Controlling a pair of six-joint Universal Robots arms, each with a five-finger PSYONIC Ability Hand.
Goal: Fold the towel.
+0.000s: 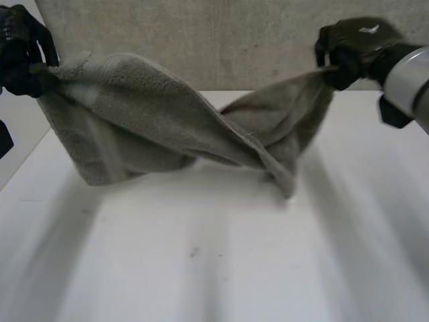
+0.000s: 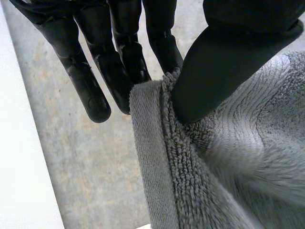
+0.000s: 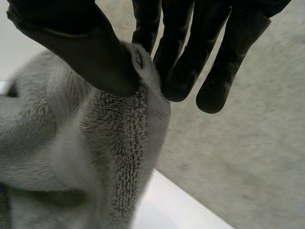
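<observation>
the left robot hand [image 1: 20,60] and right robot hand [image 1: 352,47] are each pinching a corner of the towel [image 1: 167,127], which is hanging stretched sideways between them (twisted mid-span), sagging toward the worktop [image 1: 201,268].

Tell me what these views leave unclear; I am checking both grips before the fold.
Head view: the left hand is cut by the picture's edge.
Head view: the towel's lower right corner is hard to tell from its own twisted folds.
Right wrist view: the right hand's thumb covers the pinched towel edge.
</observation>
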